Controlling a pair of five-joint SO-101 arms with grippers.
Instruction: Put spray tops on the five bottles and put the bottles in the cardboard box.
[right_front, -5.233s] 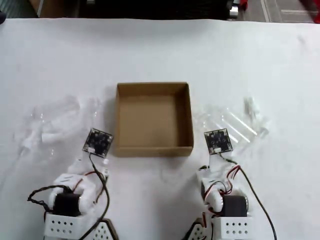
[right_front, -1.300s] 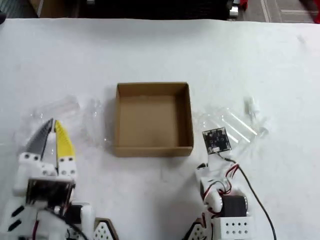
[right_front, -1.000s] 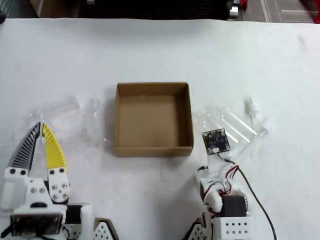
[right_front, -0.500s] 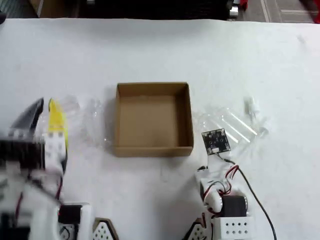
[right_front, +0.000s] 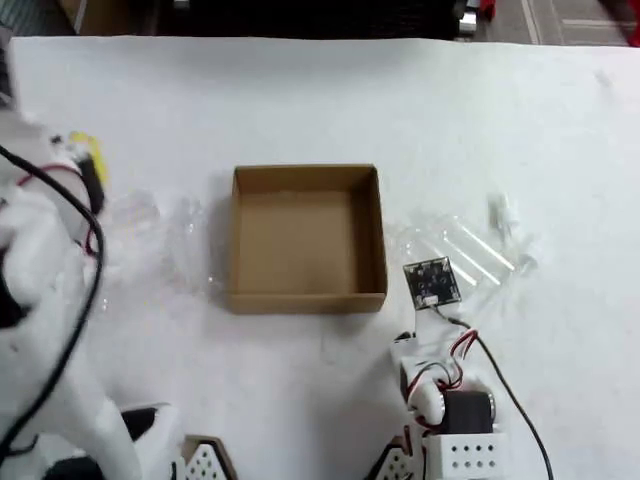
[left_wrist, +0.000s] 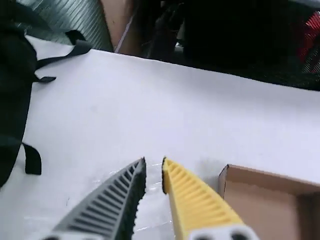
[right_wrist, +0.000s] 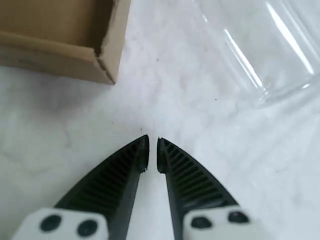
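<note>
The open cardboard box (right_front: 308, 238) sits mid-table with nothing in it. Clear bottles lie on both sides: a group to its left (right_front: 150, 220) and a group to its right (right_front: 465, 250), with small white spray tops (right_front: 500, 212) beside the right group. My left arm (right_front: 40, 300) is raised over the table's left side, its yellow finger (right_front: 88, 165) blurred; my left gripper (left_wrist: 153, 162) is shut on nothing, high above the table beside the box corner (left_wrist: 265, 200). My right gripper (right_wrist: 152, 140) is shut and empty, low over bare table between the box corner (right_wrist: 107, 55) and the bottles (right_wrist: 260, 50).
My right arm (right_front: 450, 405) stays folded at the near edge with its camera board (right_front: 430, 282) by the box's near right corner. White table stretches behind the box. A black bag with straps (left_wrist: 20, 100) lies at the far left edge.
My left arm has lifted from its folded rest and swung up and away over the left bottles, fingers staying together. The right arm, box and bottles have not moved.
</note>
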